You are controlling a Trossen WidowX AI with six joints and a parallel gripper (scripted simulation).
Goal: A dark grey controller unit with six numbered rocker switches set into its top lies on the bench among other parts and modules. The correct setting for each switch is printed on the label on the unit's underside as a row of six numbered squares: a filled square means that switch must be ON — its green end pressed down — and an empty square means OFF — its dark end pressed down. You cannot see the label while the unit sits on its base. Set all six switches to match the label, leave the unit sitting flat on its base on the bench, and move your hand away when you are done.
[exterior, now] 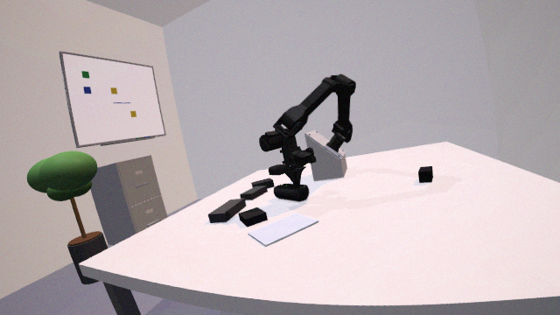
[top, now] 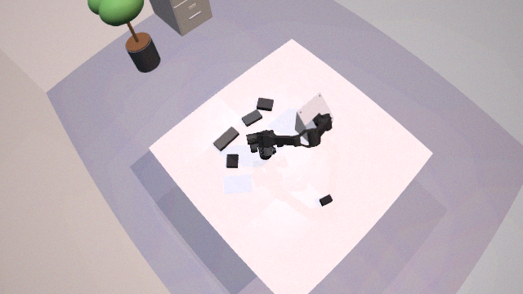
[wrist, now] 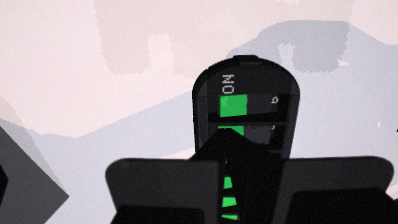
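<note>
Hand (exterior: pixel 297 181) (wrist: pixel 224 134) shut, nothing between fingers, tips down at switch side of controller unit (exterior: pixel 291 192) (wrist: pixel 246 80); contact: cannot tell. Unit upright on tabletop (top: pixel 347 163) (exterior: pixel 394 227), switches up, near small black block (top: pixel 232 161) (exterior: pixel 253 216) and long dark block (top: pixel 225 139) (exterior: pixel 227 210). Sloped grey stand (top: pixel 315 109) (exterior: pixel 325 164) behind, near arm base. Wide room toward lone black cube (top: pixel 325 200) (exterior: pixel 425 174), well apart. Pale flat panel (top: pixel 238 184) (exterior: pixel 283 229) nearer table edge.

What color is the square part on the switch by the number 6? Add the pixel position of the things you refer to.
Bright green, on the switch (wrist: pixel 233 106) nearest the word ON; the wrist view shows it best.
</note>
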